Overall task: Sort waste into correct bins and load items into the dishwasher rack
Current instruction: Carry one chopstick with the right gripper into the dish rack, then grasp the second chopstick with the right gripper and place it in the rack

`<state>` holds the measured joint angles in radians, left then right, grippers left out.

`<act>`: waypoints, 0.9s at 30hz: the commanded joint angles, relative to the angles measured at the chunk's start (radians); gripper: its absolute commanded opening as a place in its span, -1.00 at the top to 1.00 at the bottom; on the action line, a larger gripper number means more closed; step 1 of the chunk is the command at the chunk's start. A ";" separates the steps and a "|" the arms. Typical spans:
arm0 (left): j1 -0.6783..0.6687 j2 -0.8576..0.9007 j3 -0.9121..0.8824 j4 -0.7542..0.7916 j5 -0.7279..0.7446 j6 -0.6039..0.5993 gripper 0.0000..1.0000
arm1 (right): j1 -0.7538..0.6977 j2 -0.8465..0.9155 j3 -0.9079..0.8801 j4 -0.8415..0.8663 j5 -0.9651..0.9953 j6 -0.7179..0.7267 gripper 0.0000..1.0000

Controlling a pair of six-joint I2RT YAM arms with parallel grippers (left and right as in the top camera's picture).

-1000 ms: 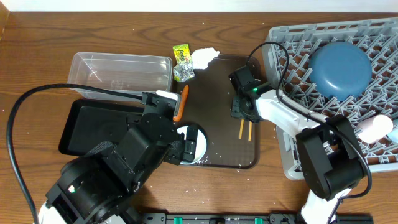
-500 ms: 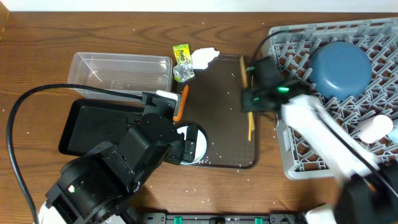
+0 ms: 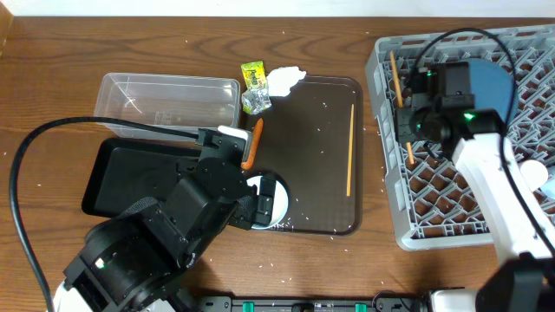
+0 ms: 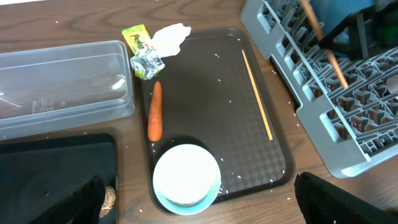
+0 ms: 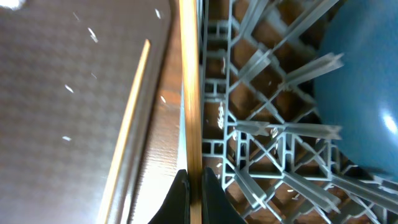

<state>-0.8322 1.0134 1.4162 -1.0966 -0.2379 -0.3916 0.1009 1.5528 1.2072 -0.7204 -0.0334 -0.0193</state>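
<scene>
My right gripper (image 3: pixel 409 121) (image 5: pixel 189 186) is shut on one wooden chopstick (image 3: pixel 399 104) (image 5: pixel 189 74) and holds it over the left part of the grey dishwasher rack (image 3: pixel 451 208) (image 5: pixel 267 137). The second chopstick (image 3: pixel 350 152) (image 4: pixel 256 93) (image 5: pixel 127 137) lies on the brown serving tray (image 3: pixel 303 113). The dark-blue dish (image 3: pixel 486 87) (image 5: pixel 367 81) stands in the rack. My left gripper (image 4: pixel 199 208) is open, above the white bowl (image 3: pixel 270 201) (image 4: pixel 185 180), which shows a light-blue rim. A carrot (image 3: pixel 255 143) (image 4: pixel 155 112), a yellow-green wrapper (image 3: pixel 252 87) and a white tissue (image 3: pixel 284 80) lie at the tray's back left.
The clear tub (image 3: pixel 169 100) stands at the back left, with the black tray (image 3: pixel 113 178) in front of it. A brown lump (image 4: pixel 109 199) lies in the black tray. A pale pink cup (image 3: pixel 523 179) sits at the rack's right edge. Rice grains are scattered on the serving tray.
My right gripper has lifted one chopstick off the serving tray and carried it right and back over the rack. The other chopstick stays on the tray. The left arm has not moved.
</scene>
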 commanded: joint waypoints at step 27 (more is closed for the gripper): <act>0.002 -0.002 0.013 -0.002 0.002 0.006 -0.96 | 0.304 0.312 -0.032 0.048 0.073 0.615 0.42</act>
<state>-0.8322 1.0134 1.4162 -1.0969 -0.2379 -0.3916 0.4038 1.8343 1.1805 -0.6819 -0.0017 0.5217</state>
